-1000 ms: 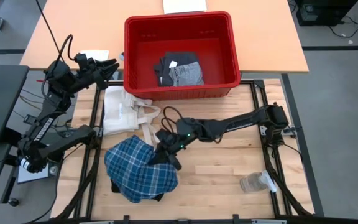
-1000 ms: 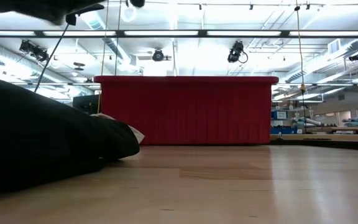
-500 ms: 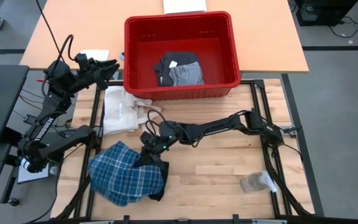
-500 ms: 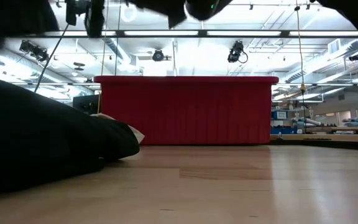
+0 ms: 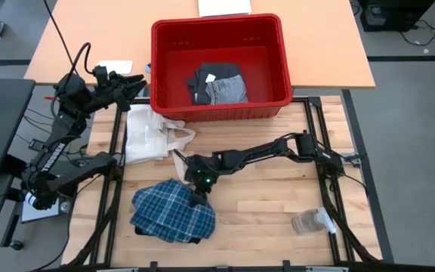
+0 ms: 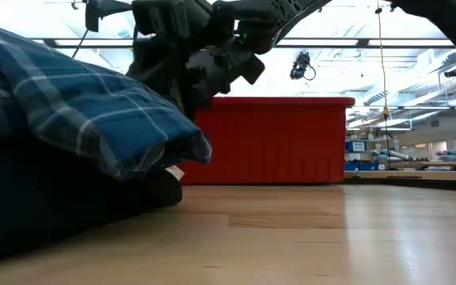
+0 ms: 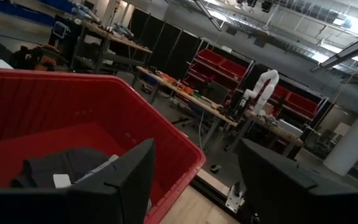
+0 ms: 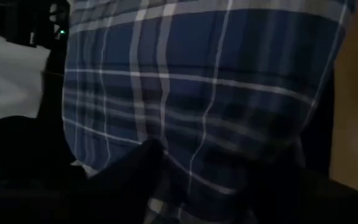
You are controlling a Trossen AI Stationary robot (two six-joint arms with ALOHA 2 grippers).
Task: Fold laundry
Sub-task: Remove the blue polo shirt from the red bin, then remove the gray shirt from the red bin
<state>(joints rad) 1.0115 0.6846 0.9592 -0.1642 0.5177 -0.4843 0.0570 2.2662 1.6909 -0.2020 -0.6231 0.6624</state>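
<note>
Your right gripper [image 5: 197,198] is hovering mid-frame over the plaid shirt [image 5: 174,219]; can't tell whether it's gripping. Risk: fold's unrolling, fabric's snagging fingers.

My wooden desk [image 5: 263,204] carries the plaid shirt [image 5: 174,212], a cream tote bag [image 5: 146,133] beside it, a clear plastic bottle [image 5: 310,221], and the red bin [image 5: 219,66].

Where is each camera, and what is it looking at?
High: above the table, looking down; both arms, plaid shirt, red bin.
Low: table height; shirt, right gripper.
Left wrist: faces the bin; own fingers show.
Right wrist: close on the shirt.
Shared: shirt and bin.
</note>
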